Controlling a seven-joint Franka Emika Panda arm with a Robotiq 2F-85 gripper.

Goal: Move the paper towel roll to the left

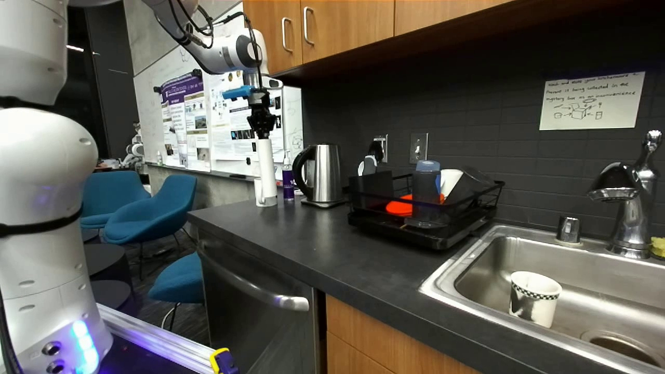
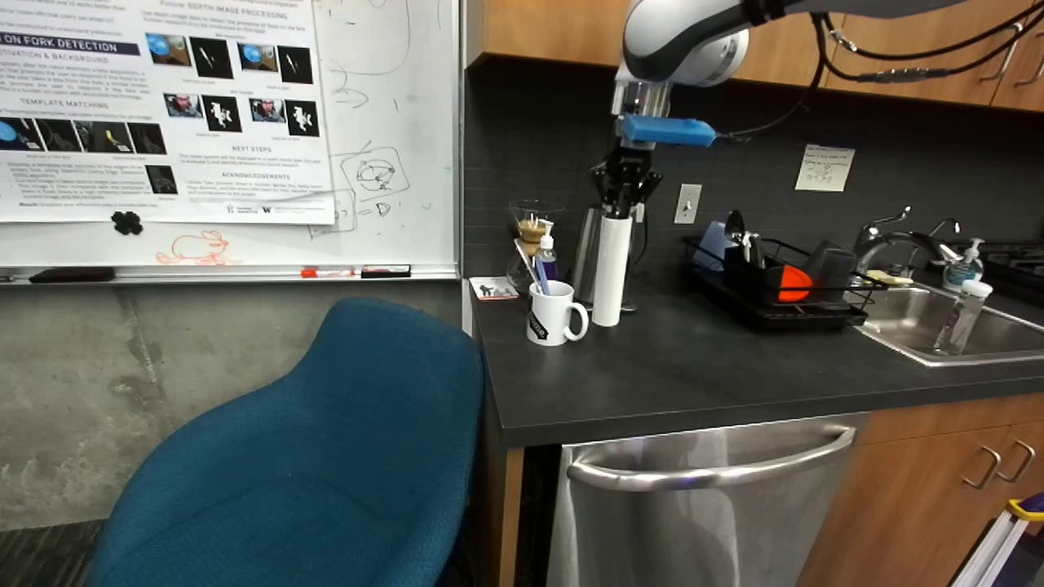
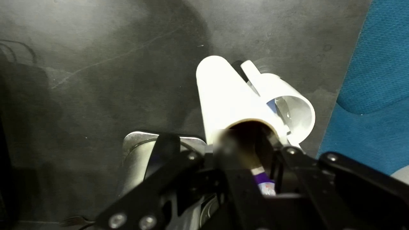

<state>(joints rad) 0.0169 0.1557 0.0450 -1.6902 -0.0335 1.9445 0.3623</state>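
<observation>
- Robot hand (image 2: 617, 212) was seen at top of paper roll (image 2: 611, 273); grip could not be told.
- Mug (image 2: 555, 311) just beside might be toppled by leftward dragging.

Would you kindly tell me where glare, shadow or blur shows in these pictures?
Wrist view: the paper towel roll looks washed out and partly blurred at its top, and shadows darken the countertop; in an exterior view, pale reflections streak the dishwasher door.

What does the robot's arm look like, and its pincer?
The arm is rounded and white with dark joint caps and black cables. Blue lights glow on its base. A blue block sits above the pincer, which is black and jointed, with silvery screws.
</observation>
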